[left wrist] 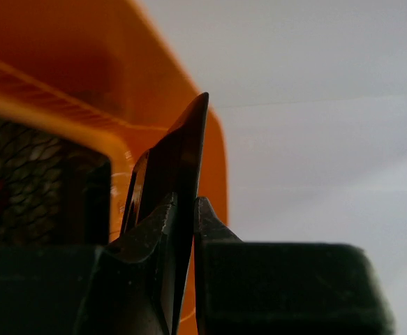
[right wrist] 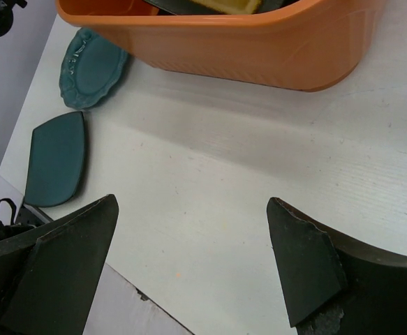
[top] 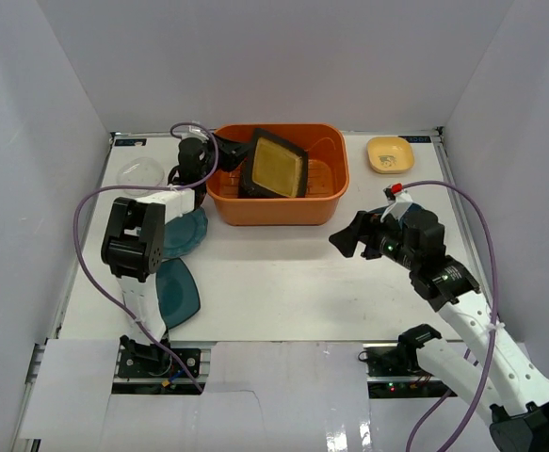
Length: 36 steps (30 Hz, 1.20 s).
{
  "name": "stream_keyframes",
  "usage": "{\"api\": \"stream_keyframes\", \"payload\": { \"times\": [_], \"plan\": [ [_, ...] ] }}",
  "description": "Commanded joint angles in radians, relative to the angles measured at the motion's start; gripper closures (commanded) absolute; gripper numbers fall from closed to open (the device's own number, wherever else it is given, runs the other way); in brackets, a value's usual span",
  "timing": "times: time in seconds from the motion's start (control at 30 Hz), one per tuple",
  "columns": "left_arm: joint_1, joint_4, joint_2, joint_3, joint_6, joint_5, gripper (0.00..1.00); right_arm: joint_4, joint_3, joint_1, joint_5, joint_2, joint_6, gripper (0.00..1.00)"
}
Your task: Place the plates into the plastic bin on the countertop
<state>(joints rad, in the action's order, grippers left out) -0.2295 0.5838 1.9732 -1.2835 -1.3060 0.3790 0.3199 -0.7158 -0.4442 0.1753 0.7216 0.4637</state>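
The orange plastic bin (top: 326,202) stands at the back middle of the white countertop (top: 283,282). The black-rimmed mustard square plate (top: 276,165) stands tilted on edge inside it. My left gripper (top: 239,151) is shut on that plate's left rim; the left wrist view shows the rim (left wrist: 183,139) edge-on between my fingers, with the gripper (left wrist: 186,213) over the bin wall (left wrist: 154,70). A teal scalloped plate (top: 185,232), a teal squarish plate (top: 176,290) and a small yellow plate (top: 389,153) lie on the countertop. My right gripper (top: 347,235) is open and empty over bare countertop. I cannot make out the black floral plate.
A clear round dish (top: 140,172) lies at the back left. White walls enclose the countertop on three sides. In the right wrist view the gripper (right wrist: 193,216) hangs near the front edge, with the bin (right wrist: 259,42) and both teal plates (right wrist: 91,66) (right wrist: 56,157) beyond.
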Motion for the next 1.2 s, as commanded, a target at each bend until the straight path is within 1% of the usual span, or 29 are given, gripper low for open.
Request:
{"api": "stream_keyframes", "payload": {
  "times": [0.0,0.2,0.23,0.27,0.3,0.33,0.37,0.4,0.43,0.47,0.5,0.53,0.57,0.6,0.63,0.67,0.7,0.73,0.77,0.8,0.97,1.0,1.07,1.1,1.13,1.17],
  "plan": [
    [-0.007,0.128,-0.069,0.024,-0.015,0.06,1.0,-0.099,0.022,-0.001,0.059,0.022,0.003,0.07],
    [-0.011,-0.103,-0.108,0.023,0.191,0.028,1.0,-0.246,0.101,-0.062,0.044,0.097,0.079,0.06],
    [-0.01,-0.195,-0.111,0.012,0.217,0.018,0.95,-0.286,0.108,-0.091,0.035,0.129,0.087,0.06],
    [-0.01,-0.24,-0.115,0.001,0.244,0.009,0.75,-0.304,0.113,-0.109,0.023,0.148,0.101,0.06],
    [-0.011,-0.289,-0.114,-0.029,0.307,0.003,0.66,-0.315,0.115,-0.129,0.0,0.173,0.105,0.06],
    [-0.011,-0.373,-0.116,-0.042,0.333,-0.015,0.56,-0.349,0.113,-0.183,-0.017,0.224,0.11,0.06],
    [-0.011,-0.41,-0.117,-0.053,0.355,-0.022,0.47,-0.376,0.107,-0.215,-0.043,0.252,0.115,0.06],
    [-0.011,-0.447,-0.119,-0.08,0.414,-0.029,0.34,-0.39,0.099,-0.247,-0.1,0.281,0.125,0.07],
    [-0.011,-0.52,-0.125,-0.097,0.445,-0.055,0.28,-0.407,0.084,-0.311,-0.127,0.338,0.136,0.07],
    [-0.011,-0.557,-0.126,-0.112,0.47,-0.069,0.23,-0.432,0.081,-0.341,-0.155,0.364,0.15,0.07],
    [-0.013,-0.588,-0.131,-0.129,0.499,-0.081,0.16,-0.491,0.081,-0.367,-0.169,0.392,0.192,0.06],
    [-0.014,-0.67,-0.135,-0.158,0.555,-0.121,0.11,-0.527,0.084,-0.413,-0.206,0.444,0.214,0.02],
    [-0.016,-0.705,-0.143,-0.177,0.582,-0.14,0.04,-0.562,0.085,-0.438,-0.221,0.47,0.237,0.0],
    [-0.016,-0.738,-0.148,-0.195,0.611,-0.153,0.02,-0.634,0.087,-0.461,-0.256,0.498,0.259,0.05],
    [-0.019,-0.79,-0.151,-0.227,0.673,-0.17,0.02,-0.668,0.081,-0.502,-0.264,0.565,0.298,0.09],
    [-0.024,-0.818,-0.163,-0.241,0.7,-0.21,0.02,-0.692,0.069,-0.519,-0.261,0.6,0.318,0.1],
    [-0.027,-0.834,-0.177,-0.246,0.729,-0.228,0.02,-0.74,0.056,-0.534,-0.249,0.639,0.338,0.13],
    [-0.034,-0.835,-0.215,-0.232,0.772,-0.259,0.02,-0.771,0.03,-0.569,-0.247,0.713,0.364,0.16],
    [-0.036,-0.834,-0.215,-0.221,0.781,-0.267,0.02,-0.8,0.015,-0.588,-0.243,0.749,0.375,0.16],
    [-0.036,-0.825,-0.255,-0.211,0.79,-0.275,0.02,-0.841,-0.006,-0.611,-0.217,0.827,0.386,0.16],
    [-0.039,-0.799,-0.387,-0.142,0.827,-0.253,0.02,-0.906,-0.146,-0.672,-0.128,1.051,0.464,0.16],
    [-0.039,-0.794,-0.445,-0.126,0.824,-0.246,0.02,-0.912,-0.195,-0.692,-0.116,1.114,0.472,0.16],
    [-0.042,-0.792,-0.508,-0.093,0.821,-0.241,0.02,-0.914,-0.238,-0.709,-0.103,1.17,0.499,0.16],
    [-0.044,-0.792,-0.543,-0.047,0.814,-0.241,0.02,-0.915,-0.257,-0.717,-0.094,1.194,0.509,0.16],
    [-0.042,-0.792,-0.618,-0.019,0.809,-0.244,0.02,-0.924,-0.284,-0.731,-0.089,1.235,0.519,0.17],
    [-0.044,-0.794,-0.657,0.01,0.806,-0.246,0.02,-0.939,-0.295,-0.737,-0.077,1.256,0.539,0.19]
  ]
}}
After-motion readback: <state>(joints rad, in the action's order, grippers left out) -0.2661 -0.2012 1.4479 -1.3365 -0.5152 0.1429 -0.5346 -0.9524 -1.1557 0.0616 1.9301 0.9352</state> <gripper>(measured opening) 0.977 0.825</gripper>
